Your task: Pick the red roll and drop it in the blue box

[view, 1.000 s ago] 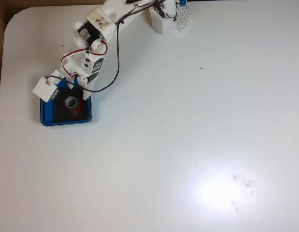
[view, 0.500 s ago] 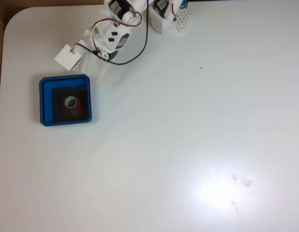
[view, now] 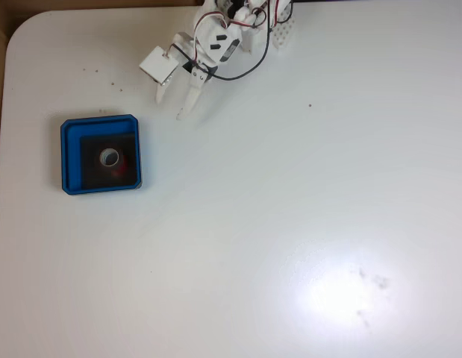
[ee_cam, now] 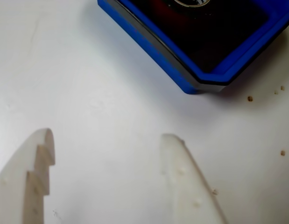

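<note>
The blue box [view: 69, 154] sits at the table's left in the fixed view, and the red roll [view: 118, 166] lies on its black floor, pale core up. My gripper [view: 171, 108] hangs open above the bare table, up and to the right of the box and well apart from it, with nothing between its white fingers. In the wrist view the gripper [ee_cam: 107, 137] reaches in from below, its two fingertips spread wide. A corner of the blue box [ee_cam: 149, 43] fills the top there, with an arc of the roll [ee_cam: 188, 4] at the frame's upper edge.
The arm's base [view: 242, 19] and a white studded block [view: 283, 31] stand at the table's top edge. Small dark crumbs [view: 96, 72] lie above the box. The rounded table corner [view: 22, 30] is at the upper left. White tabletop stretches right and down.
The arm has pulled back from over the box, moving up and to the right toward its base. The roll has stayed in the box. The gripper is open throughout.
</note>
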Controlling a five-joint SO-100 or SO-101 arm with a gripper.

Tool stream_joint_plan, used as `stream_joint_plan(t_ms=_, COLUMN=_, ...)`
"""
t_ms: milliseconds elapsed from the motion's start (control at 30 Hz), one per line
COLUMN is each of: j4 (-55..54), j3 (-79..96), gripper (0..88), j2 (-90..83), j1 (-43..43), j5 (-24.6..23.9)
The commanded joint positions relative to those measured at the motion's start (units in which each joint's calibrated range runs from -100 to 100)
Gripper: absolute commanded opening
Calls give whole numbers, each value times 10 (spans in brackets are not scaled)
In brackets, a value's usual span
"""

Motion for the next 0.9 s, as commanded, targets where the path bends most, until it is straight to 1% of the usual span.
stream_joint_plan(t_ms=0, j4=-14, j3=63, gripper=209, j2=-83, j1=-14, j5=-1)
stream_joint_plan(t_ms=267, j4=-14, j3=162, gripper=209, j2=-190, j1=-67, j5=2)
stream_joint_plan(t_ms=400, j4=-12, j3=167, gripper=209, j2=-206, j1=-106, j5=4)
stream_joint_plan(t_ms=633, j4=-7, j3=167, gripper=209, j2=-207, j1=-236, j5=6)
stream_joint_plan(t_ms=867, j4=-7, j3=167, gripper=209, j2=-207, j1=-345, j5=6)
